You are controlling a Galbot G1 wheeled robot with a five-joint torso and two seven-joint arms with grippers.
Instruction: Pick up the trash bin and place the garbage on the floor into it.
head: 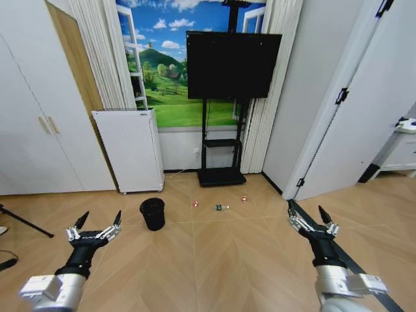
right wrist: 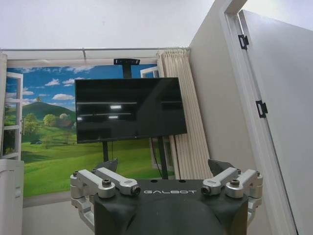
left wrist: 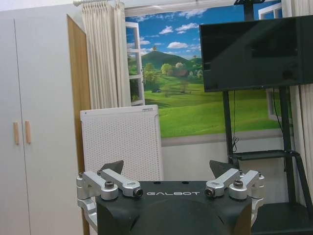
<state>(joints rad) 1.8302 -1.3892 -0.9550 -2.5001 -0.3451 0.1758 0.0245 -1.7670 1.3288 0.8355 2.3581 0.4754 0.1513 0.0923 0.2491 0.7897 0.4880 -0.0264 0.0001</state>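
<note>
A black mesh trash bin [head: 152, 214] stands on the herringbone floor [head: 214, 260] at about eleven o'clock ahead. The garbage [head: 221, 207] (three tiny scraps) lies in a row just past it, toward twelve. The left gripper [head: 96, 225] and right gripper [head: 311, 218] hover high, fingers spread and empty, probably poised before any approach.

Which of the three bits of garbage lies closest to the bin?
The red-and-white lump, leftmost of the three, lies closest to the trash bin.
</note>
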